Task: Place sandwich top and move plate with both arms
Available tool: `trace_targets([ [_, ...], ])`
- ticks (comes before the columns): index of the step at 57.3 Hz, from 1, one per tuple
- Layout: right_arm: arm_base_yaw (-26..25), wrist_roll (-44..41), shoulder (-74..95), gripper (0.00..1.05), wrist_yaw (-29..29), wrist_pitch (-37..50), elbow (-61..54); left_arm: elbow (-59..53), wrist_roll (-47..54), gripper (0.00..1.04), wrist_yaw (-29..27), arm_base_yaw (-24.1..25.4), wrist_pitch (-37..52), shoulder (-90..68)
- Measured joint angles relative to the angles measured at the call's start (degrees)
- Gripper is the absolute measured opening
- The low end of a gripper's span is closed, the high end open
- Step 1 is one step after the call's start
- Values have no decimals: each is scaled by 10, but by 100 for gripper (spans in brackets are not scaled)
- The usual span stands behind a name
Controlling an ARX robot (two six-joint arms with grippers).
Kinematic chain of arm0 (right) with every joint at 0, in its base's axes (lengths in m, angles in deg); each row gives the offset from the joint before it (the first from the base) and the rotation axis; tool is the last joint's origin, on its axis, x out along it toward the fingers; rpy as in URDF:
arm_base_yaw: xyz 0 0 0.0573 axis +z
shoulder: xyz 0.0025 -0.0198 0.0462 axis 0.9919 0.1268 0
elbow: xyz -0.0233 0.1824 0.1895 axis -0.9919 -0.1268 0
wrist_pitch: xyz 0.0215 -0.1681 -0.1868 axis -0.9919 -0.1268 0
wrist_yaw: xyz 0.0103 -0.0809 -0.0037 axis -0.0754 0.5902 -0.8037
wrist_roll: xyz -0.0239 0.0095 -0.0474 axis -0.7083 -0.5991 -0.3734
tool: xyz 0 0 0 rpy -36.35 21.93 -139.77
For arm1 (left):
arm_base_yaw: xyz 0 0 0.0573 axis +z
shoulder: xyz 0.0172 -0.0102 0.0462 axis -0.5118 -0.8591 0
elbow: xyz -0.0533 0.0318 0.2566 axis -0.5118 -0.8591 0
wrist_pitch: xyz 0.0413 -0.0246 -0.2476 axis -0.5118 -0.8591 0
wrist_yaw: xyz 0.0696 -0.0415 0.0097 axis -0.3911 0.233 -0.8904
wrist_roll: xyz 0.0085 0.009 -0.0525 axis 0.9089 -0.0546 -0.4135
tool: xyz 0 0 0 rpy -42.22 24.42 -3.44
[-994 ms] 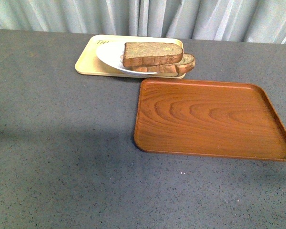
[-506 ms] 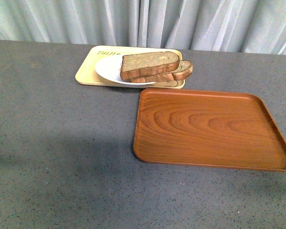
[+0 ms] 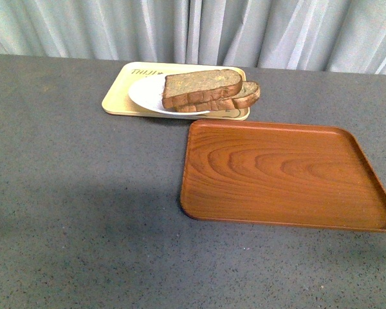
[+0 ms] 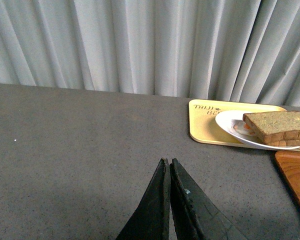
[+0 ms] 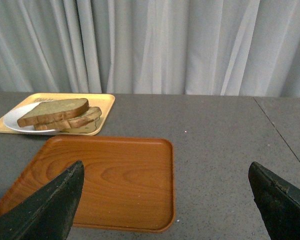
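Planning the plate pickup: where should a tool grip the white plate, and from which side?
Probably the bare left rim of the white plate, approached from the robot's left. Bread covers and overhangs its right side, while the left rim is exposed and lifted above the yellow tray.

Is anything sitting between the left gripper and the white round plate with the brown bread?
Nothing visible: only bare grey tabletop lies between the shut left gripper and the white round plate on the pale yellow tray.
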Motion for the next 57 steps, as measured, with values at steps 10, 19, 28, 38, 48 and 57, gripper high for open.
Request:
trace_targets([
  [10,0,0,0,96,0,0,0,0,0,2,0,0,-40,42],
  [19,0,0,0,96,0,0,0,0,0,2,0,0,-79,80],
  [28,0,0,0,96,0,0,0,0,0,2,0,0,-108,110],
  [38,0,0,0,96,0,0,0,0,0,2,0,0,-136,138],
  [48,0,0,0,96,0,0,0,0,0,2,0,0,-236,230],
  [57,0,0,0,96,0,0,0,0,0,2,0,0,-240,231],
])
